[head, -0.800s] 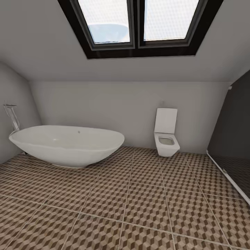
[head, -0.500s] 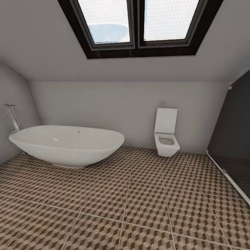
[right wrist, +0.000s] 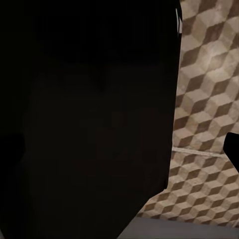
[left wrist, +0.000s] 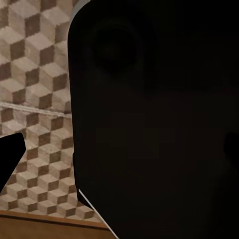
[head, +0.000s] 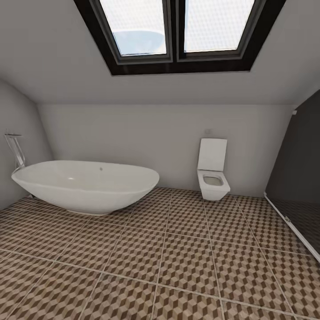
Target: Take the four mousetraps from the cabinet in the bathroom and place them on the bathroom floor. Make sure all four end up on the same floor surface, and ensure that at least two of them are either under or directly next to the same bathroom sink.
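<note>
**One tub, one toilet, open tiled floor**

The head view takes in one oval white bathtub [head: 86,184] at the left, with one chrome tap [head: 15,151] standing just beside its far end. One white toilet [head: 213,175] hangs on the back wall, well apart from the tub. Overhead sits one dark-framed skylight [head: 178,33] with two panes. The bathroom floor [head: 178,262], in cube-pattern tiles, runs wide and bare between the tub and the dark shower wall [head: 302,222], which a pale rail edges at the right.

Both wrist views are mostly blocked by a dark robot body; cube tiles show beside it. How either gripper's jaws stand, I cannot tell.
</note>
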